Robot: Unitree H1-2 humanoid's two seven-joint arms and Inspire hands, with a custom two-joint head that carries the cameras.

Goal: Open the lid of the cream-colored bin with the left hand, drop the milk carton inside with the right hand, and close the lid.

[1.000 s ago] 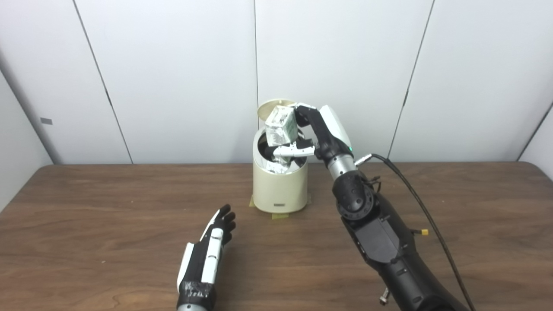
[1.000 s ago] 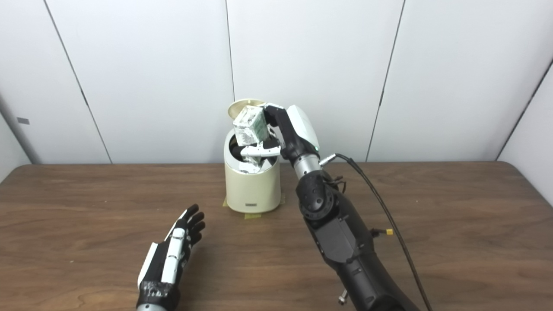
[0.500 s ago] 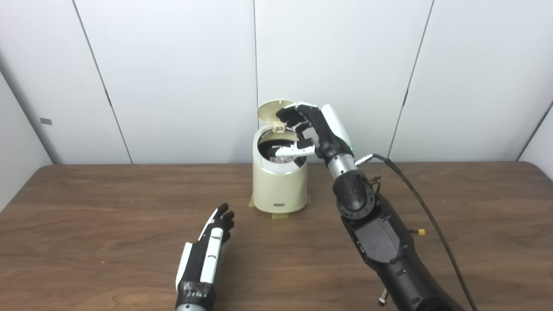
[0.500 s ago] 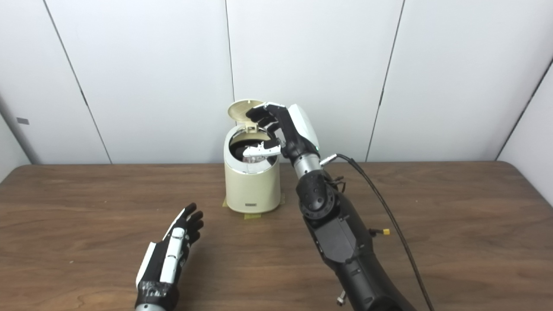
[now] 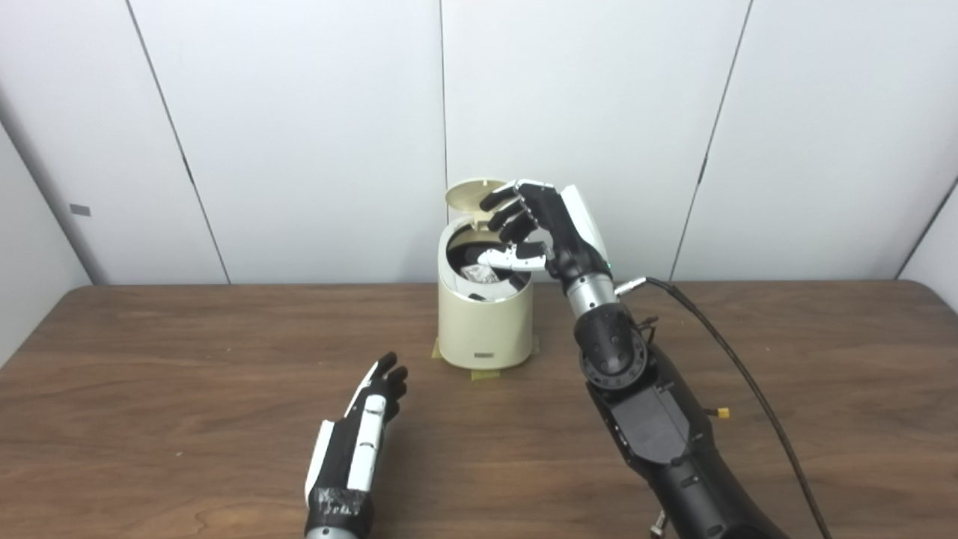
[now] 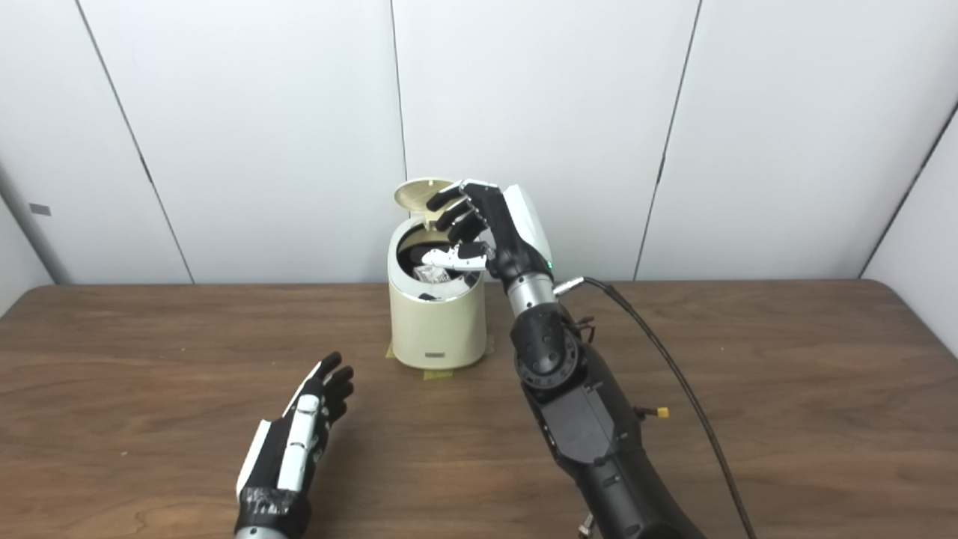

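- my right hand (image 5: pixel 546 228) hangs over the mouth of the bin (image 5: pixel 485 329), fingers spread and holding nothing; my thumb lies across the opening.
- the milk carton (image 5: pixel 473 274) is down inside the bin, only a pale scrap of it showing below the rim.
- the lid (image 5: pixel 470 192) stands tipped up at the back, and my upper fingertips look close to its edge. i think pulling away carelessly could knock it down on my thumb.
- my left hand (image 5: pixel 359 442) is held above the table (image 5: pixel 150 389), fingers loosely apart, empty and well apart from the bin. closing the lid is a long reach, with my right arm near the path.
- a hard push on the lid might shift the bin off its tape marks (image 5: pixel 486 372).
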